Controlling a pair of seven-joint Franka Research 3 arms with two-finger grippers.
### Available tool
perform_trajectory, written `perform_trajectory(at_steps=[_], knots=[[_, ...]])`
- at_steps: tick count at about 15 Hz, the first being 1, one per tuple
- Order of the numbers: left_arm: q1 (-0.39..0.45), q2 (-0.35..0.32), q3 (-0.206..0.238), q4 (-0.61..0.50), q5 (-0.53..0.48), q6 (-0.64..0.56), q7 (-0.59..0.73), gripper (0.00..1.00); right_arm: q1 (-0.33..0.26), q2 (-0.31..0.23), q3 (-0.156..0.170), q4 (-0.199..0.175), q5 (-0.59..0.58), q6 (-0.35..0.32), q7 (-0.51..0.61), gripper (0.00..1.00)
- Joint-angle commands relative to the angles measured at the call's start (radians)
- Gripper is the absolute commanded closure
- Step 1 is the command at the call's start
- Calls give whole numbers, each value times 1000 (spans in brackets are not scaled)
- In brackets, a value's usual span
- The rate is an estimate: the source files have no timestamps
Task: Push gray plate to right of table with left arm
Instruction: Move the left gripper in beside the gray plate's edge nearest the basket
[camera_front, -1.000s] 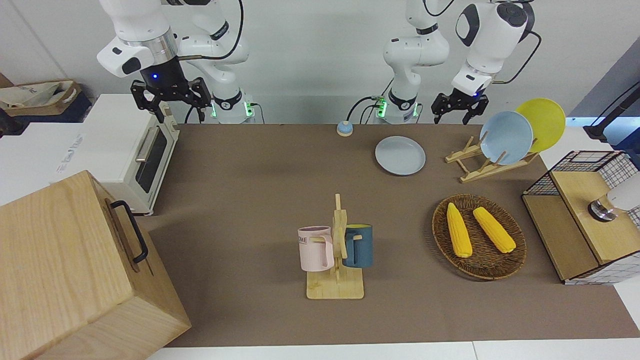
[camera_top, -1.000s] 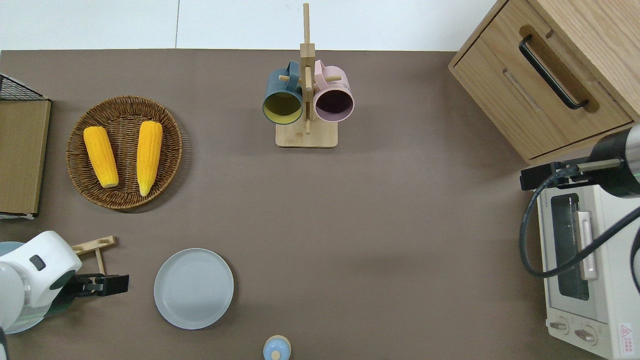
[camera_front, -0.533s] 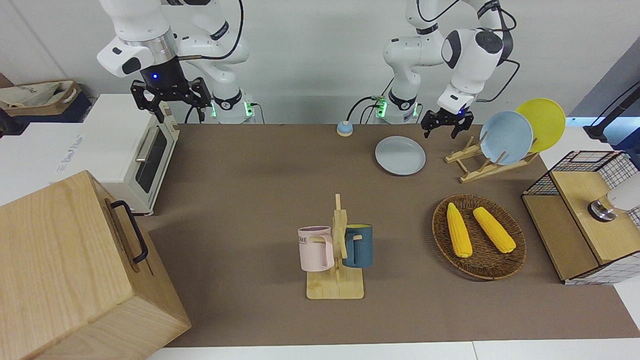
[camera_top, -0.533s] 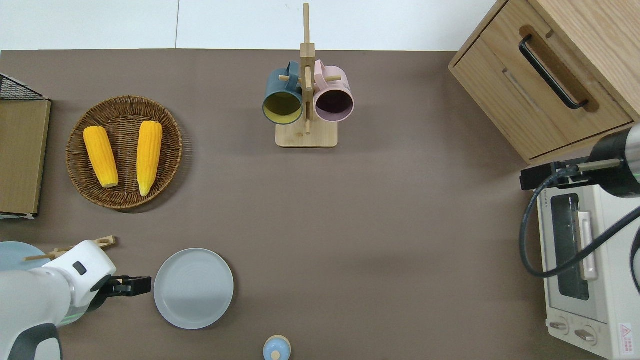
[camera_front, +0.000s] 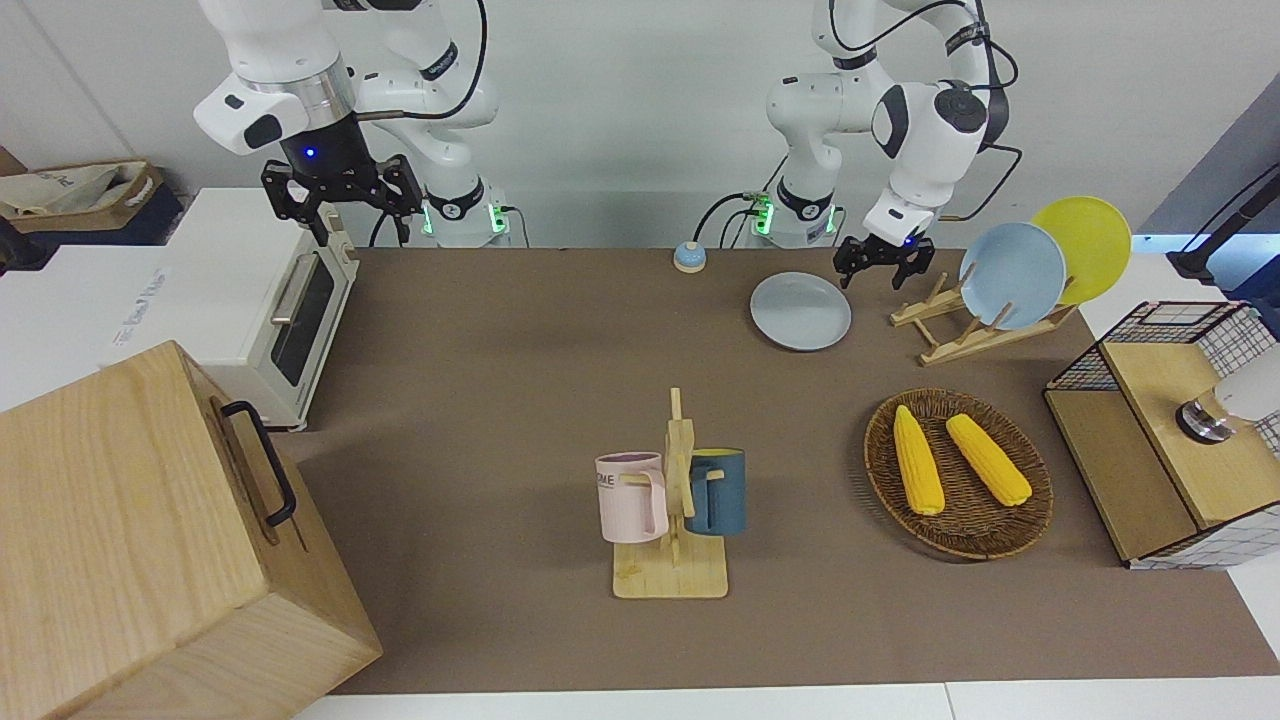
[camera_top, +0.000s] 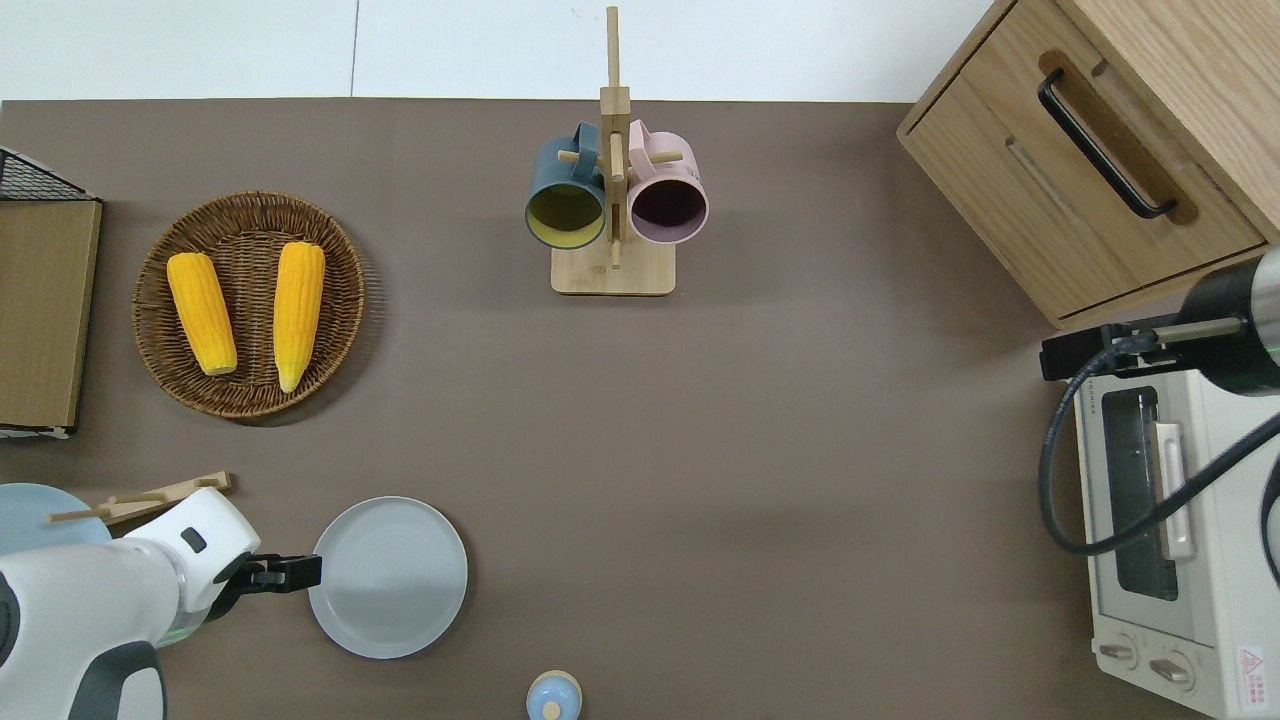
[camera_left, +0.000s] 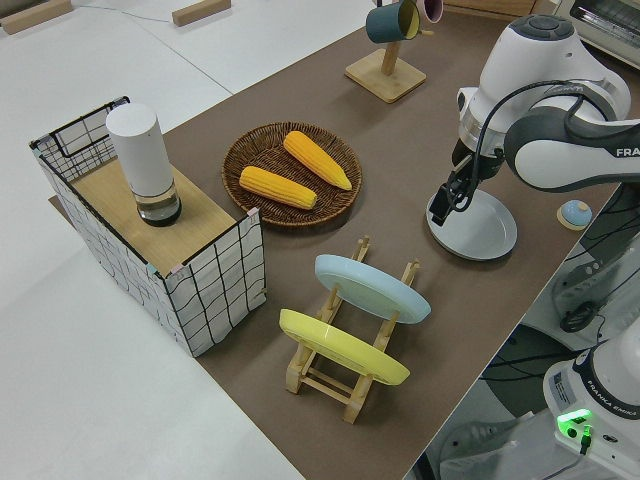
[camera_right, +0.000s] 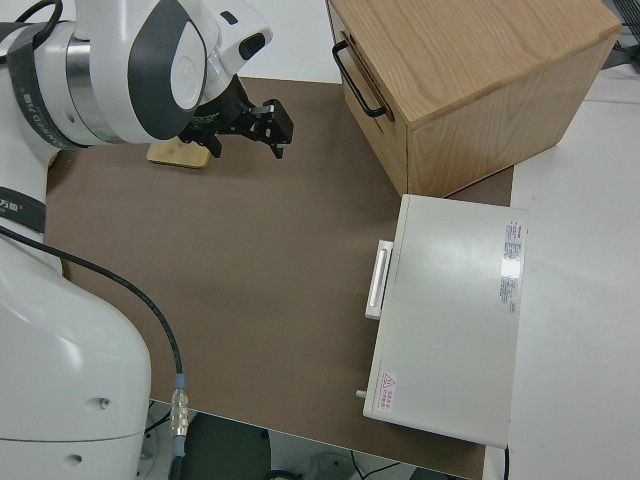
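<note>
The left gripper (camera_top: 300, 573) is by the gray plate's (camera_top: 388, 577) rim, toward the left arm's end of the counter (camera_top: 760, 480), near the robots. Its fingers are spread; whether they touch the rim cannot be told. The right arm is parked.

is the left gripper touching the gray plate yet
Cannot tell. In the overhead view the left gripper seems to meet the gray plate at its rim, but the front and left side views do not show its height plainly.
</note>
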Motion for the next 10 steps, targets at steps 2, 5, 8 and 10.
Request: perform_trajectory(at_steps=[2, 5, 8, 10], knots=[[-28, 74, 4, -29, 2, 96, -22, 9, -3, -4, -1, 5, 22, -14, -1, 17], [-28, 117, 4, -33, 1, 125, -22, 9, -3, -4, -1, 5, 22, -14, -1, 17], [-39, 163, 4, -36, 1, 157, -22, 9, -3, -4, -1, 5, 22, -14, -1, 17], [-40, 192, 4, -36, 1, 175, -22, 9, -3, -4, -1, 5, 22, -12, -1, 17]])
